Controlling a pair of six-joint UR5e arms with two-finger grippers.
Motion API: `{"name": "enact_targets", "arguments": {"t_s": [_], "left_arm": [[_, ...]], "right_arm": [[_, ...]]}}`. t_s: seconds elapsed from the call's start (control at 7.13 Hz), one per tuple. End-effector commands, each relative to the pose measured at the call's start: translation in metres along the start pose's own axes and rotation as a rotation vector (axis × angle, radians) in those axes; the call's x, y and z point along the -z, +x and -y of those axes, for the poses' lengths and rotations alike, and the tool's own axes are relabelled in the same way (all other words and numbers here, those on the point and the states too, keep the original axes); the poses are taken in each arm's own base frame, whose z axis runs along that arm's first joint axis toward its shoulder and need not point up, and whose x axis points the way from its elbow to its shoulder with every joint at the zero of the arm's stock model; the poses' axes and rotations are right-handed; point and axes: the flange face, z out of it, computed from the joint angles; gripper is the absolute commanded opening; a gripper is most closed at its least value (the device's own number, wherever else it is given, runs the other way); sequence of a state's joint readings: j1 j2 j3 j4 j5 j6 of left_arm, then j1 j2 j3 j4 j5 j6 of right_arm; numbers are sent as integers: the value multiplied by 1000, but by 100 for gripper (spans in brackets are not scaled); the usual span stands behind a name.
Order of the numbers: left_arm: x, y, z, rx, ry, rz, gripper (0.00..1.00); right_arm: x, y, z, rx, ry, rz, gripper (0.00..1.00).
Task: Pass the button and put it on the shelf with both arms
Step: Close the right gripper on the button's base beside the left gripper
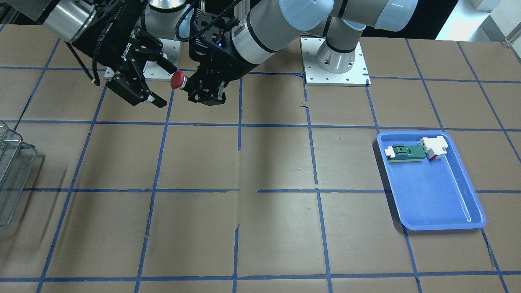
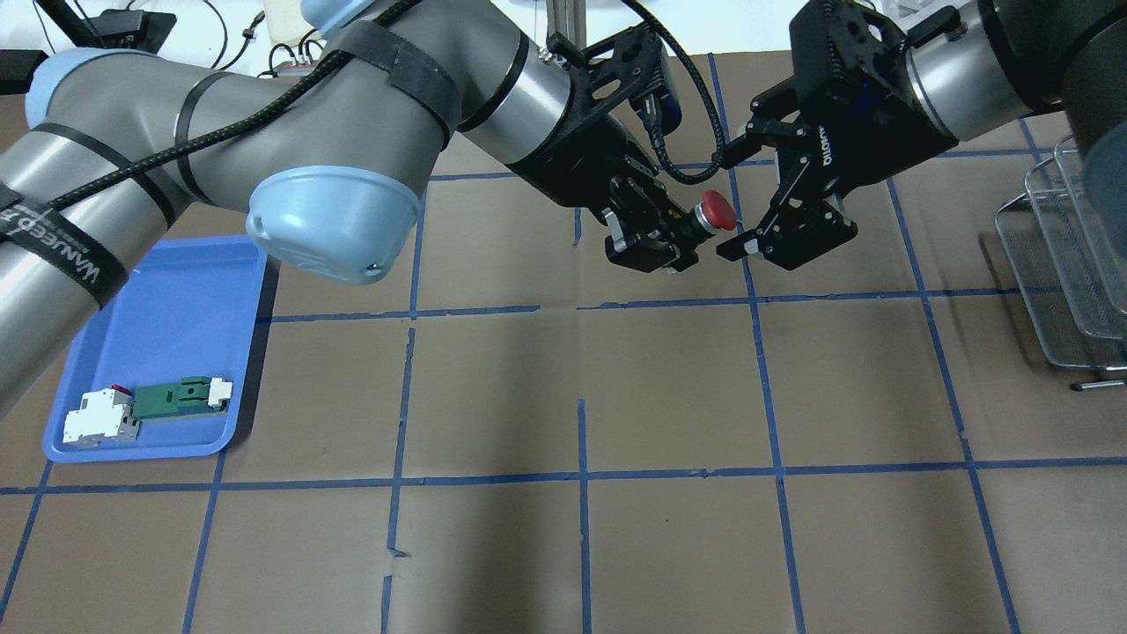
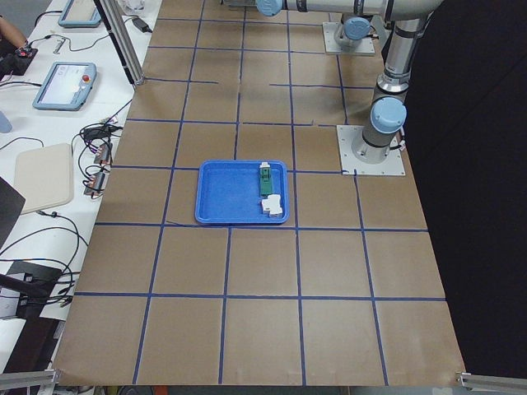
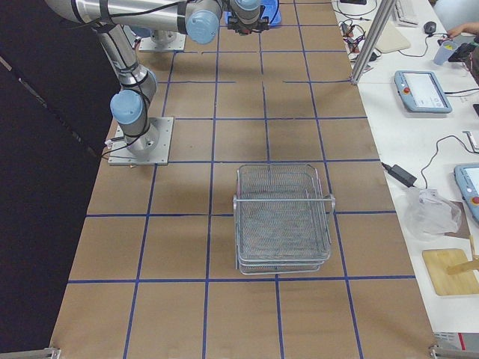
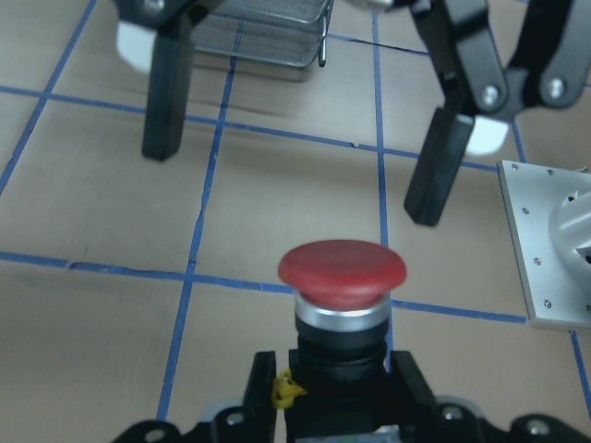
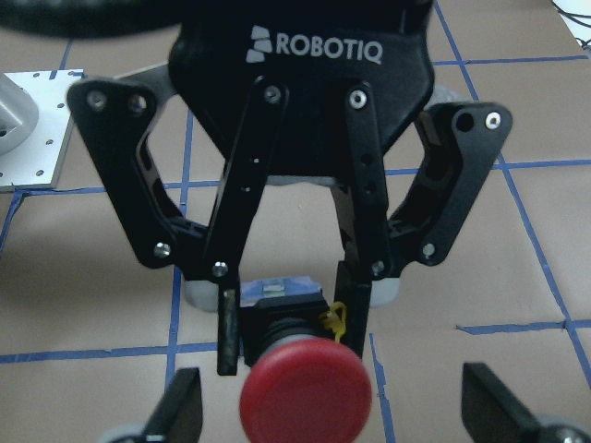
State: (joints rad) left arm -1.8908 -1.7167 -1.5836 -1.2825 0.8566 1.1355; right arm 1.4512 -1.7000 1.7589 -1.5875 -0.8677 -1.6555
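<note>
My left gripper is shut on the black body of the button and holds it tilted above the table, red cap toward my right gripper. The right gripper is open, its fingertips on either side of the cap and not touching it. In the front view the button sits between the left gripper and the right gripper. The left wrist view shows the cap before the right gripper's spread fingers. The shelf stands on the table at my right, also in the right side view.
A blue tray at my left holds a white-and-red block and a green-and-white flat part. Both arms' base plates are at the table's robot side. Blue tape lines grid the brown table.
</note>
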Motion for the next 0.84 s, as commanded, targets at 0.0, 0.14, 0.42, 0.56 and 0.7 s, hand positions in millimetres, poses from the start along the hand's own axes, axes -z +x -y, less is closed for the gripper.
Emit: {"name": "enact_targets", "arguments": {"t_s": [0.0, 0.14, 0.42, 0.56, 0.7], "left_arm": [[3, 5, 2, -17, 6, 1, 0], [3, 5, 2, -17, 5, 2, 0], [3, 8, 0, -17, 6, 1, 0], [5, 8, 2, -21, 8, 5, 0], [6, 8, 3, -23, 9, 7, 0]], "right_arm": [[0, -3, 2, -2, 0, 7, 100], [1, -4, 3, -6, 0, 5, 100], [6, -18, 9, -25, 1, 26, 99], [7, -20, 10, -19, 1, 22, 95], [9, -20, 12, -15, 4, 16, 88]]}}
